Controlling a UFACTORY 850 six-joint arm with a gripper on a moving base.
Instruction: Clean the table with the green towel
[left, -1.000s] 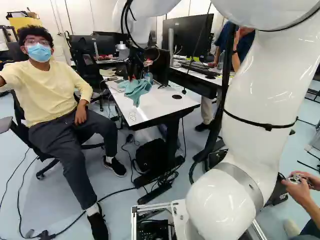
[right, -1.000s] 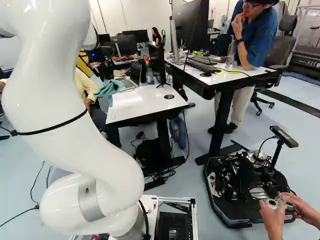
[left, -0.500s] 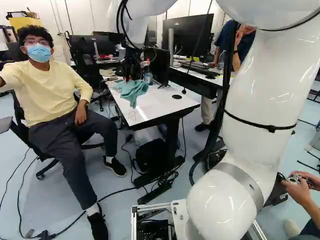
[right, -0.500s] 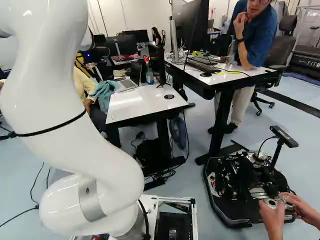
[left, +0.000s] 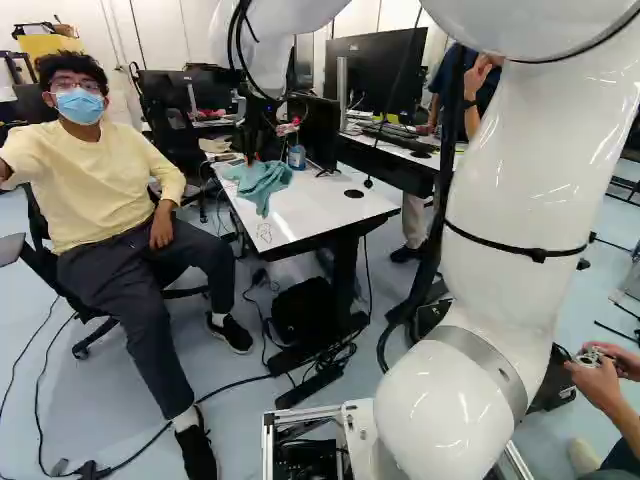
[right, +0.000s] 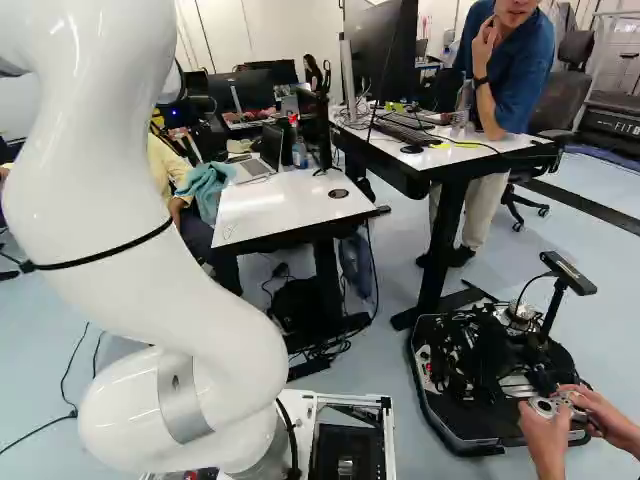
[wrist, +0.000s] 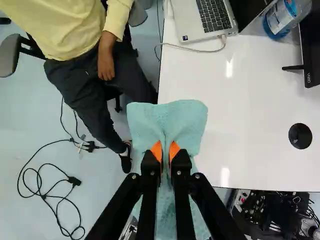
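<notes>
At the upper left of the left base view, my gripper (left: 250, 150) points down over the left part of the white table (left: 310, 215). The green towel (left: 262, 180) hangs from it in folds. In the wrist view my gripper (wrist: 165, 152) is shut on the towel (wrist: 167, 120), pinched between both orange pads. The cloth spreads ahead of the fingers and under them, over the edge of the table (wrist: 245, 105). Whether it touches the surface, I cannot tell. A thin cable loop lies by the near corner in the left base view.
A laptop (wrist: 202, 17), a red-capped bottle (wrist: 282, 20) and a monitor stand on the table. A seated person is close beside its left edge. A second desk (right: 470, 150) stands to the right, with another mobile base (right: 490, 370) on the floor before it.
My arm has shifted slightly left in the left base view, the towel moving with the gripper. The base has not moved.
</notes>
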